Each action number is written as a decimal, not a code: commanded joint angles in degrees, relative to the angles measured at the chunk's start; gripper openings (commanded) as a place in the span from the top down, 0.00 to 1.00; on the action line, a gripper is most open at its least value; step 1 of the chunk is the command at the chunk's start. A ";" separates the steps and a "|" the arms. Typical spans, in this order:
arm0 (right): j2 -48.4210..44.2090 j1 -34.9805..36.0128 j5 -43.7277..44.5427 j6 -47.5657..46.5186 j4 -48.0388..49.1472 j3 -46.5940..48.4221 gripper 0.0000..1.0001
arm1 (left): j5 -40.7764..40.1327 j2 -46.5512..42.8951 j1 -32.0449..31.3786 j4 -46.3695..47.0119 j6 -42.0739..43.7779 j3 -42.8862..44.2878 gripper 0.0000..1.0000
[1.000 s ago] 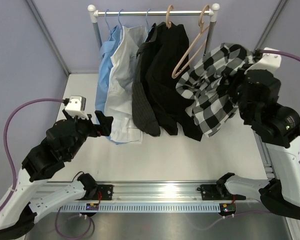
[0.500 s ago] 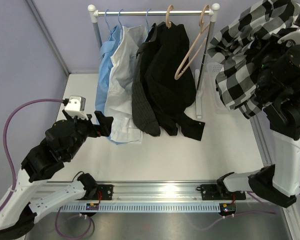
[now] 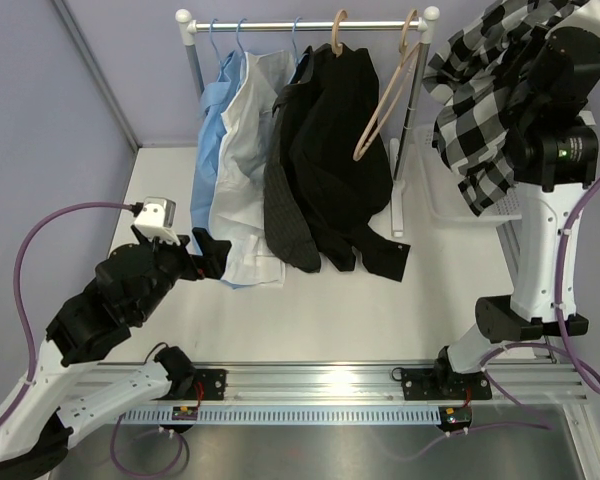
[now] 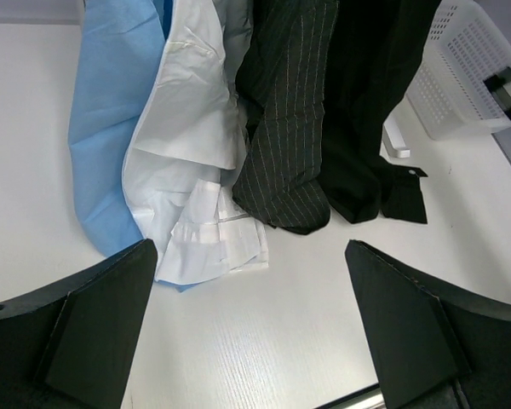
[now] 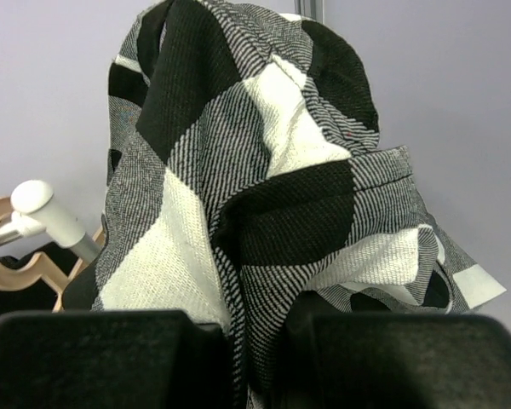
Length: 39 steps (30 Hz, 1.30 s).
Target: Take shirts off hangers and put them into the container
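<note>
Shirts are split between the rack and my right fingers, which are clamped on a fold of the black-and-white checked shirt. I hold it high at the far right, just past the end of the clothes rail and clear of the desk. It is bunched and creased, with broad woven squares, and its tail hangs down across the white lattice basket, which stands on the desk beside the rack's foot. The desk is plain white, with a metal track along its near edge, and pale lilac walls close in the back and left. On the rail a bare wooden hanger hangs tilted by its hook. To its left hangs the black shirt, its cuff lying on the desk, then a dark grey pinstriped shirt, a white shirt and a light blue shirt. The thin blue hangers show only as hooks over the rail. All four hems droop onto the desk, the white one folded over itself. My left fingers are spread wide with nothing between them, high over the desk and near the white shirt's hem.
</note>
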 commanded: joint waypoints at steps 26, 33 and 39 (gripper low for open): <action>7.63 -22.01 -22.42 14.75 27.44 -39.03 1.00 | 1.86 -0.70 0.29 1.18 -1.71 -1.25 0.01; 16.33 -22.19 -28.65 13.43 23.58 -34.20 1.00 | 1.51 0.18 0.29 0.83 -2.24 -1.25 0.01; 26.87 -22.19 -38.13 17.64 9.00 -25.60 1.00 | 1.15 1.50 0.29 0.92 -2.50 -1.08 0.01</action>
